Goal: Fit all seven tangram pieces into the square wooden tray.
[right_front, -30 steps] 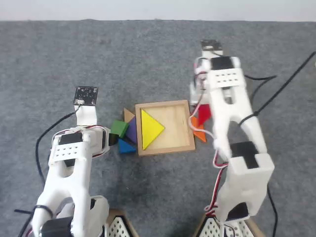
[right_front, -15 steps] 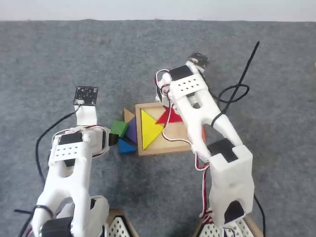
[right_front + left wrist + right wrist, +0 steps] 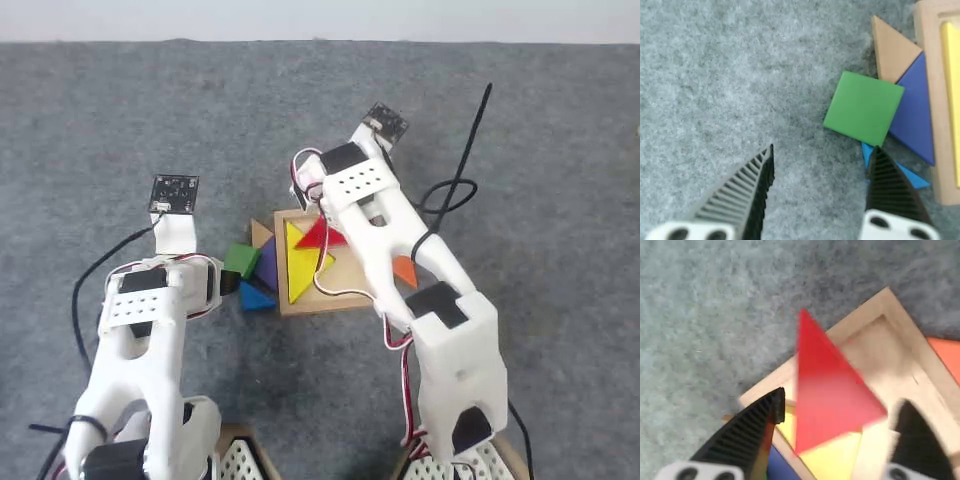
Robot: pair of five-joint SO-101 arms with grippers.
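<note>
Hanging over the upper left corner of the square wooden tray (image 3: pixel 888 302), the right gripper (image 3: pixel 842 399) is opening its jaws to release the red triangle (image 3: pixel 321 235). From above, that piece overlaps the upper right edge of the yellow triangle (image 3: pixel 300 268), which lies flat in the left half of the tray, near the middle of the high view. Whether the red piece touches the tray floor I cannot tell. An orange piece (image 3: pixel 404 268) peeks out from behind the right arm, on the grey carpet (image 3: pixel 150 120) just outside the tray's right rim.

Four more pieces huddle on the carpet along the tray's left rim. The tan triangle (image 3: pixel 892 50) is uppermost in the high view and the dark blue piece (image 3: pixel 915 120) lies against the rim below it. The green square (image 3: pixel 864 107) sits to their left, and the light blue triangle (image 3: pixel 255 297) is lowest.

The left gripper (image 3: pixel 822 148) hovers low over the carpet just beside the green square. Its jaws are spread apart, with nothing between them.
</note>
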